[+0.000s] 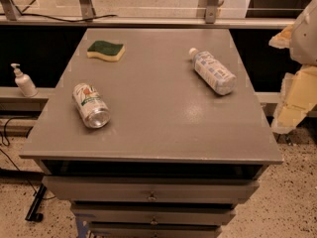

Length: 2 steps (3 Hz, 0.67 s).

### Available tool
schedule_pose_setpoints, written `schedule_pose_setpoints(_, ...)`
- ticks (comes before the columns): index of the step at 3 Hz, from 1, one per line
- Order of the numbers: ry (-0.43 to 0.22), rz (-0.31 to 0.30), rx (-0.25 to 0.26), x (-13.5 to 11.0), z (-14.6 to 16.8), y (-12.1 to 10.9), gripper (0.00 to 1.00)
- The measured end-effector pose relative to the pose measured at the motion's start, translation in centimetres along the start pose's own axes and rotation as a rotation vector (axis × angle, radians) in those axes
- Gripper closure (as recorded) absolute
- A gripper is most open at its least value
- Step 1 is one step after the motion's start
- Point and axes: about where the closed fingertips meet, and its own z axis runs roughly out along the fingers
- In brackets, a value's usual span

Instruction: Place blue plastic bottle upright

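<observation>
Grey, metal-look top (158,118) of a drawer cabinet fills most of the camera view, w/ a dull sheen near its middle. Under the front lip we see stacked drawers (151,190), each w/ a small knob at centre; the lowest is cut off by the bottom edge. Speckled floor (292,202) shows left & right of the cabinet. Behind it runs a pale rail (148,21), w/ dark space below it and lighter ground + slanted metal struts beyond. A black cable (9,133) trails down at far left.

On the top, the blue plastic bottle (213,72) lies on its side in the right rear part. Its white cap (193,51) points back-left, its base front-right, and its pale blue print faces up, so it's not upright. The soda can (91,105) lies on its side in the left front part, one round end toward us, well apart from the bottle. A sponge (105,50), green over yellow, lies flat near the back-left corner. A white pump dispenser (23,81) stands upright off the cabinet, on a low ledge at far left.

At the right edge, beyond the cabinet's right side, we see pale yellow & white shapes, partly cut off by the frame. We take the yellow part for the gripper (296,100). It's apart from the bottle and holds nothing we can see. It's wide open, but it's hard to separate from the arm's white casing (304,31) above it. Print on bottle & can is too small to read.
</observation>
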Motion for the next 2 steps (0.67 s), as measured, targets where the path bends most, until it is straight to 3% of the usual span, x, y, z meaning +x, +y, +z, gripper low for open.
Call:
schedule_pose_setpoints(1,0.000,0.000,0.000,0.0,0.0,0.0,0.00)
schedule_pose_setpoints(2,-0.094,0.047,0.021,-0.4,-1.0,-1.9,0.00)
